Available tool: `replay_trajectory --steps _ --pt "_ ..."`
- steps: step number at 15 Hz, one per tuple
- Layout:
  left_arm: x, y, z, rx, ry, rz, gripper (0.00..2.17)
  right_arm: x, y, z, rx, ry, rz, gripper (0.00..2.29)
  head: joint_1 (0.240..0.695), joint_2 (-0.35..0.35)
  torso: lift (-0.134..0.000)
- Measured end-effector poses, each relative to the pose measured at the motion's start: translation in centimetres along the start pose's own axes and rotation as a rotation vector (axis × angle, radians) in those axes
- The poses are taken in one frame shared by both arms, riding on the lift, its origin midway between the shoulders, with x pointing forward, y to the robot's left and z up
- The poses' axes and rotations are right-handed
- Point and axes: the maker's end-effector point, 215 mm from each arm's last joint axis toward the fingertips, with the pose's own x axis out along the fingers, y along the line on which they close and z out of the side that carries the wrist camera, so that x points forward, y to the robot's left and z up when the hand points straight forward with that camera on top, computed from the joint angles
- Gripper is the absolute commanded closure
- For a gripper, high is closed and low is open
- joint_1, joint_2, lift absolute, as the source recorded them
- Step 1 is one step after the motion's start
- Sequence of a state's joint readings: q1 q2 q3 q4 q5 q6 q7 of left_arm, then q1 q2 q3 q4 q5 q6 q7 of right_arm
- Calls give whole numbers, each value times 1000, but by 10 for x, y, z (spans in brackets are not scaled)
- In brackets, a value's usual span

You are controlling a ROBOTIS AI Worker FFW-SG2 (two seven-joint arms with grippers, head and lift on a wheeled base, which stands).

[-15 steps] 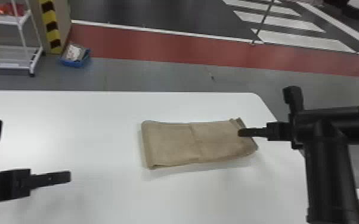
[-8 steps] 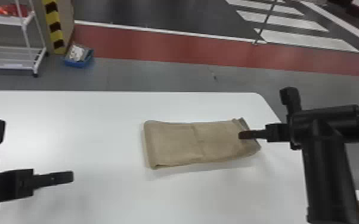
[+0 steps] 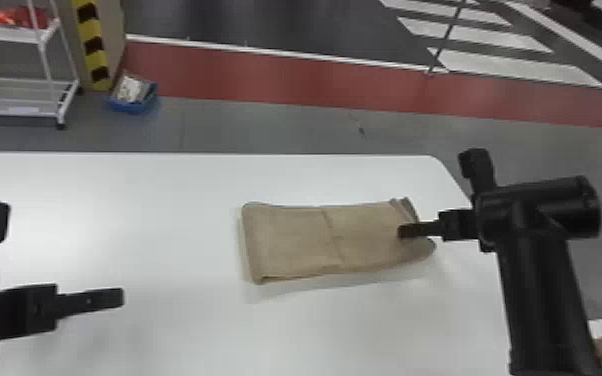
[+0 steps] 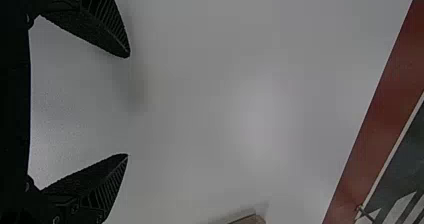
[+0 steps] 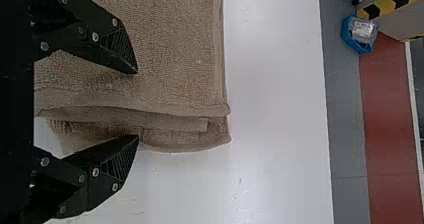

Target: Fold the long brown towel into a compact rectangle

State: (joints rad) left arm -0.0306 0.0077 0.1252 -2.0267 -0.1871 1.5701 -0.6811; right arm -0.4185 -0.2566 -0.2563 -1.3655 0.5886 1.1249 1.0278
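The right gripper [image 5: 137, 105] stands wide astride the loose layered end of the towel [image 3: 290, 240], a flat strip on the table [image 3: 165, 200], with the left gripper [image 4: 129, 105] wide and away, so another fold seemingly begins, needing all layers pinched, though contact and the inner layers are hard to make out.

The right arm [image 3: 540, 280] comes up from the bottom edge at the head view's right, its wrist bent so that the right gripper [image 3: 407, 230] points inward, toward the robot's left, with its two black fingers [image 5: 120, 49] spread apart. At the left edge, the left gripper [image 3: 115, 297] points inward toward the robot's right, sitting nearer the robot than the right one, and its fingers [image 4: 107, 26] stand wide open too.
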Motion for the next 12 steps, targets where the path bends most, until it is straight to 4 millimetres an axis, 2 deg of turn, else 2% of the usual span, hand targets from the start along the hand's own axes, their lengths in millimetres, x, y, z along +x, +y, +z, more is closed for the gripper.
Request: replay_trajectory --steps 1,3,12 --pt "0 0 0 -1 1 0 154 1 0 0 -6 0 -1 593 695 -250 -124" --pt "1 1 -1 -3 2 0 154 1 -1 2 -2 -8 0 768 695 -250 -124" --pt "1 4 -3 -10 3 0 154 -4 -2 5 55 -43 37 768 695 -251 -124"
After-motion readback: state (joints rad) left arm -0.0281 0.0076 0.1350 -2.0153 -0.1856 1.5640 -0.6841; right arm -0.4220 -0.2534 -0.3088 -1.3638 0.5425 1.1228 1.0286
